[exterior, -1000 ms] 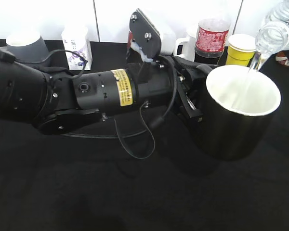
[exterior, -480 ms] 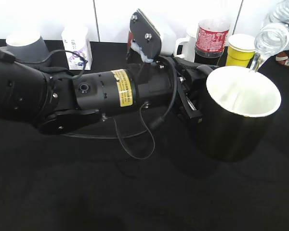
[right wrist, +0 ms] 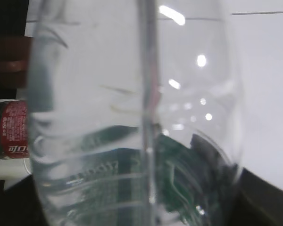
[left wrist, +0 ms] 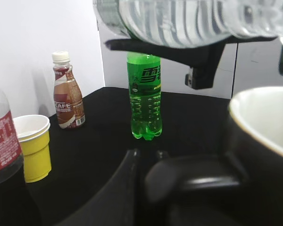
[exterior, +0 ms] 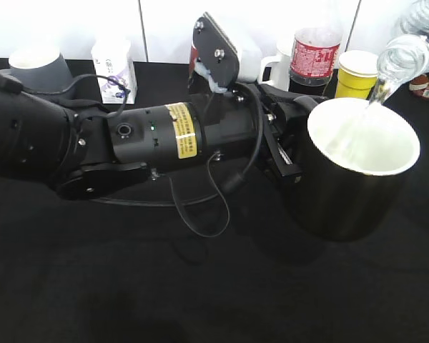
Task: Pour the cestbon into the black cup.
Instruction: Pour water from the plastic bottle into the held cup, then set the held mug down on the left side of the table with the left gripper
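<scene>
The black cup point(exterior: 354, 187), white inside, is held off the black table by my left gripper point(exterior: 286, 146), which is shut on its handle point(left wrist: 198, 181). The cup's rim also shows at the right of the left wrist view point(left wrist: 262, 122). The cestbon point(exterior: 404, 51) is tilted at the top right with its mouth over the cup, and a thin stream of water falls into it. My right gripper point(left wrist: 205, 59) is shut on the bottle's body point(left wrist: 193, 21). In the right wrist view the clear ribbed bottle point(right wrist: 132, 117) fills the frame and the fingers barely show.
Along the back stand a cola bottle point(exterior: 316, 51), a yellow paper cup point(exterior: 357, 73), a white mug point(exterior: 274, 69), a white carton point(exterior: 114, 68) and a grey mug point(exterior: 37, 68). A green soda bottle point(left wrist: 145, 96) and a brown cafe bottle point(left wrist: 66, 92) stand behind the cup.
The cup has stayed in place. The bottle stays tilted over it and the water stream keeps falling into it.
</scene>
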Motion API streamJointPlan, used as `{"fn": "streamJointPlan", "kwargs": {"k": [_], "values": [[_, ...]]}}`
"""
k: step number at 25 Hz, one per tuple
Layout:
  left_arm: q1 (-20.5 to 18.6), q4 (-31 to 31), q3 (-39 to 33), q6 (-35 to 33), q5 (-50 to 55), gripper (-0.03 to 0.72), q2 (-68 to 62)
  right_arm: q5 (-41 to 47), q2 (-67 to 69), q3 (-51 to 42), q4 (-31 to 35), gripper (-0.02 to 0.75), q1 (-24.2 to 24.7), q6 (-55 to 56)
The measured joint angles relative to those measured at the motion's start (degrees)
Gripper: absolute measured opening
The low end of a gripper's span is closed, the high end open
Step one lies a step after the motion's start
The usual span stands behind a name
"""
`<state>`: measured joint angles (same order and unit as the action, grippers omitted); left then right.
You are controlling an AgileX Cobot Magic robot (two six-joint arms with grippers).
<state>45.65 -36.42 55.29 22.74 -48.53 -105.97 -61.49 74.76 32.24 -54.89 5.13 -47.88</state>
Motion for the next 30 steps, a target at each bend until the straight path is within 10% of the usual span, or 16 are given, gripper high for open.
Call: {"fn": "streamJointPlan", "kwargs": {"k": [17, 30], "values": [[0.00, -0.11, 0.00, -0.05, 0.00, 0.059, 0.00, -0.68, 0.00, 0.00, 2.98, 0.492, 0.00, -4.19], [-8.94, 2.64, -4.39, -0.05, -1.25, 0.059, 0.99, 7.89, 0.00, 0.01, 2.15, 0.492, 0.00, 87.87]]}}
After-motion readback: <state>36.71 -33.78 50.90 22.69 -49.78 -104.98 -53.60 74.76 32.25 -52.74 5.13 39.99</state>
